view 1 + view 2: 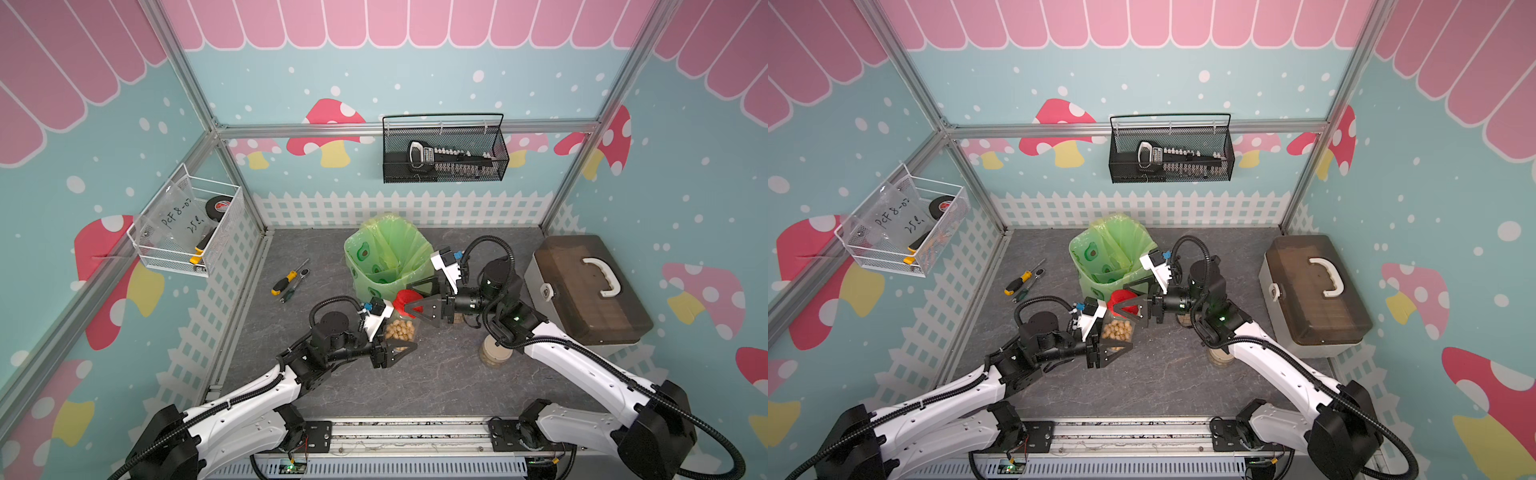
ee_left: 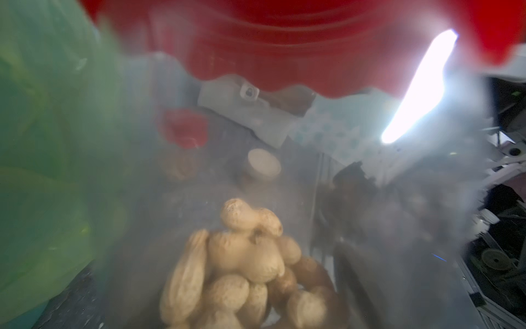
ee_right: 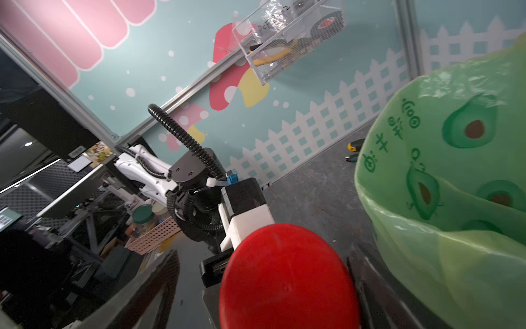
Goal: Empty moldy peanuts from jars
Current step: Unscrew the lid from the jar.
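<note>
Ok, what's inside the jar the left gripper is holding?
Peanuts piled in its lower part, clear space above, red lid on top. The left gripper partly hides the bottom.

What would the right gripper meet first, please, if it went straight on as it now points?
Probably the red lid: it sits right between the open jaws of the right gripper.

Jar point(image 1: 400, 332) clear plastic; lid point(image 3: 287, 279) smooth red plastic; bag point(image 3: 455, 228) thin glossy film; tabletop point(image 1: 436, 374) matt grey.
</note>
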